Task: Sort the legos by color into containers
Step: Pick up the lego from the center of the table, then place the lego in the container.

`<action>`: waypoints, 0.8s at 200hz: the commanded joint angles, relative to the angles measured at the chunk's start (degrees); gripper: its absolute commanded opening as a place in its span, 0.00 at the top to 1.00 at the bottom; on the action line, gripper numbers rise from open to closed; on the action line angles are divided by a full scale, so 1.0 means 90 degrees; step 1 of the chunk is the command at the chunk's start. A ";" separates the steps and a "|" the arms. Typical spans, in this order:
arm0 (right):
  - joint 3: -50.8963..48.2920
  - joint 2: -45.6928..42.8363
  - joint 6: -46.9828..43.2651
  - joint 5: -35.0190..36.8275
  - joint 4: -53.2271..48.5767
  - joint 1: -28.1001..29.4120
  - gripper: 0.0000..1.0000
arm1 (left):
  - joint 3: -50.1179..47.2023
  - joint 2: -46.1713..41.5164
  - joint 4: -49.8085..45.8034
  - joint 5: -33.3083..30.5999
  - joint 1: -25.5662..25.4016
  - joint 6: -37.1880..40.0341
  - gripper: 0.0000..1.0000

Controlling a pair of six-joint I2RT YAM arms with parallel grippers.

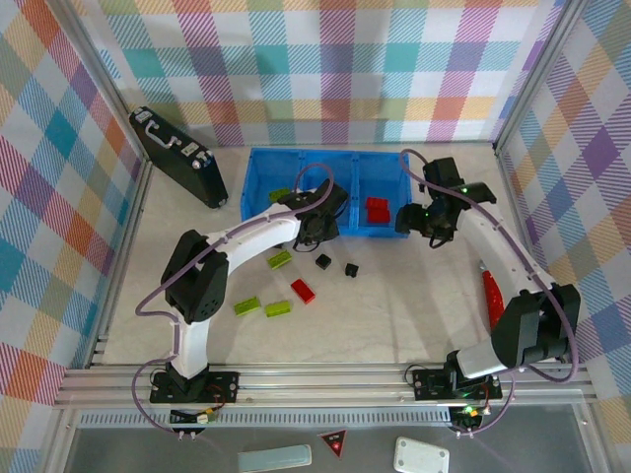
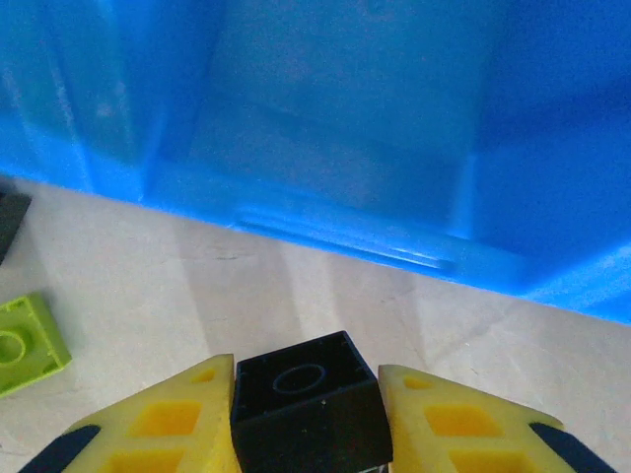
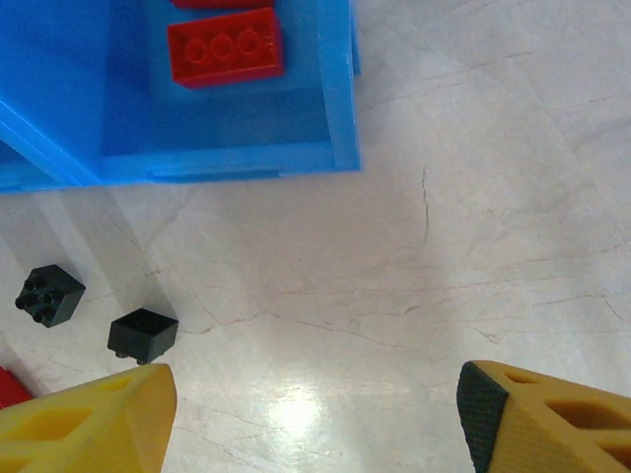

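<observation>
Right now the left gripper [image 2: 311, 429] is squeezed tight on a small black cube lego [image 2: 308, 389], with one yellow finger on each side of it. It holds the cube just in front of the near wall of the blue tray [image 2: 325, 128], lifted off the table and not yet over the tray. A lime-green brick [image 1: 280, 194] lies in the tray's left box and red bricks [image 1: 377, 209] lie in its right box, so the black cube most likely belongs in the middle box. To do this well, the arm should first lift the cube high enough to clear the tray's near wall. Then it should move forward until the cube hangs over the middle box, and only then let go. If it lets go too soon, the cube may hit the top of the wall and fall back on the table. It should also drop the cube from low down, so it does not bounce into a box beside. The right gripper [image 3: 315, 404] has its fingers wide apart with nothing between them, and it hangs over the table just off the tray's near right corner. More legos wait on the table in front of the tray: three black cubes [image 3: 49, 294], a red brick [image 1: 303, 289] and three lime-green bricks [image 1: 280, 258].
</observation>
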 commanded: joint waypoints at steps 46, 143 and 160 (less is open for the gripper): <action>-0.0111 -0.0545 0.0026 0.0346 -0.0388 -0.0041 0.23 | 0.1823 0.0729 -0.0788 0.0052 0.0179 0.1607 0.68; -0.0126 -0.0668 0.0125 0.0263 -0.0443 -0.0033 0.23 | 0.2909 0.1787 -0.0798 0.0512 0.0857 0.2256 0.68; -0.0097 -0.0625 0.0116 0.0213 -0.0434 -0.0028 0.24 | 0.3041 0.1930 -0.0799 0.0549 0.0922 0.2330 0.68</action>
